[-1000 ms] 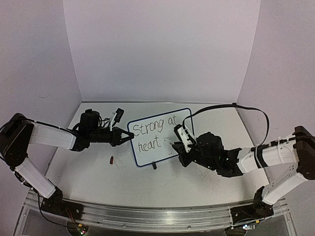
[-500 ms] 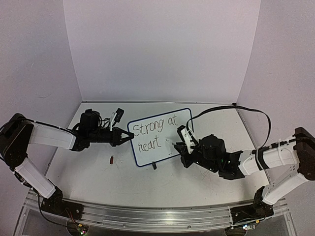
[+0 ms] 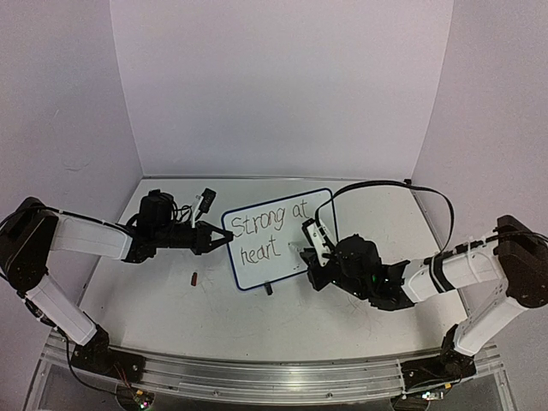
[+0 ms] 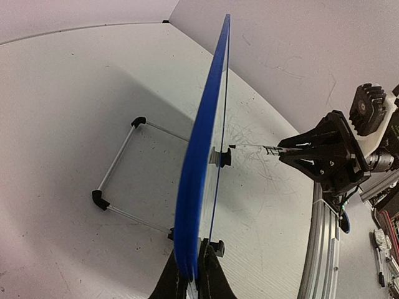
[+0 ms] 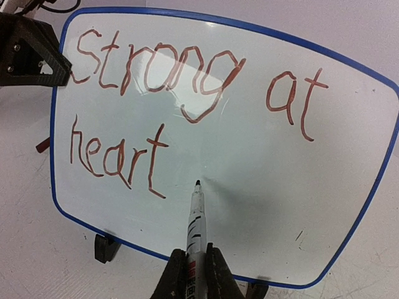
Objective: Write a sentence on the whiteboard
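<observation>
The right gripper (image 5: 196, 274) is pinched tight on a marker (image 5: 196, 218), its two dark fingers pressed against the barrel from either side. The marker points up and away from the wrist, with its black tip on the white face just right of the word "heart". Whether the tip actually touches the surface cannot be told. The barrel carries small print, too fine to read.

The left gripper (image 4: 193, 274) is clamped on the whiteboard (image 4: 199, 162) and grips its dark-blue rim edge-on. From above, this gripper (image 3: 224, 242) meets the left side of the whiteboard (image 3: 278, 265) near its upper corner, and the right gripper (image 3: 312, 261) sits at the lower right part of the face.

The whiteboard (image 5: 249, 168) stands tilted near the middle of the table (image 3: 171, 317), between the two arms, with its face turned toward the right arm. It rests on black clip feet (image 5: 106, 248) along its lower rim. A thin wire frame (image 4: 118, 174) with black corners lies on the table behind it.

The sentence (image 5: 187, 75) is in handwritten strokes, reddish-brown in the wrist view and dark from above. The top line reads "Strong at" and the second line reads "heart". The space right of "heart" is bare white.

A small dark-red piece (image 3: 194, 277) lies on the table just left of the board's lower corner.
</observation>
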`<state>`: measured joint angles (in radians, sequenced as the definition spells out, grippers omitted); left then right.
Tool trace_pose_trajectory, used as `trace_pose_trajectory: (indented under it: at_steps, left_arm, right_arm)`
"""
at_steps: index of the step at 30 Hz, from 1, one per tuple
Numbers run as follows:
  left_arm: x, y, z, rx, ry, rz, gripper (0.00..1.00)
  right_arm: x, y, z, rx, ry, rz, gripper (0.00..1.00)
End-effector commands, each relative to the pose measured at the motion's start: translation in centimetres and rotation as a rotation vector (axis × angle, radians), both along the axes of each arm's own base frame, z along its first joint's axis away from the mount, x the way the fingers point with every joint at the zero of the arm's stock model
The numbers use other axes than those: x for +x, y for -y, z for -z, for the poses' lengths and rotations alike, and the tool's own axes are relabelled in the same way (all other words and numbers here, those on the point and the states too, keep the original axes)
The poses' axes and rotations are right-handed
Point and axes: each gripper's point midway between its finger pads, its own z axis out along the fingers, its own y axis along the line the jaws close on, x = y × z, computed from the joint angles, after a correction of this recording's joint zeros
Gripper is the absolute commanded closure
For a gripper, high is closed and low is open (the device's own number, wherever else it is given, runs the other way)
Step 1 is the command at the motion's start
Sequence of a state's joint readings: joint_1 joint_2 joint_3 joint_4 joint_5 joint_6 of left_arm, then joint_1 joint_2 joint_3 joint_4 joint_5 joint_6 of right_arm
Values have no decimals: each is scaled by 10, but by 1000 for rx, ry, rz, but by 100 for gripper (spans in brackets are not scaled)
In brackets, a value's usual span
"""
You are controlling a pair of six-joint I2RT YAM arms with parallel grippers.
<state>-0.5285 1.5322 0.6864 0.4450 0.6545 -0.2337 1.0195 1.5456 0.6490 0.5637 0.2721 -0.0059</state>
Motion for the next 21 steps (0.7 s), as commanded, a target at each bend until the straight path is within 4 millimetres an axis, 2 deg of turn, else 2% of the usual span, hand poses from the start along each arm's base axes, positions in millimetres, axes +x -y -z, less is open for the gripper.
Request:
trace_pose_trajectory:
  at_steps: [1,21]
  left_arm:
    - [23,-14,13,93,30,-108,100]
    - [21,-15,14,97,32,-104,100]
  right_arm:
    - [12,-4,-16,55,17,50,100]
    - [25,-3,-12,41,21,94,100]
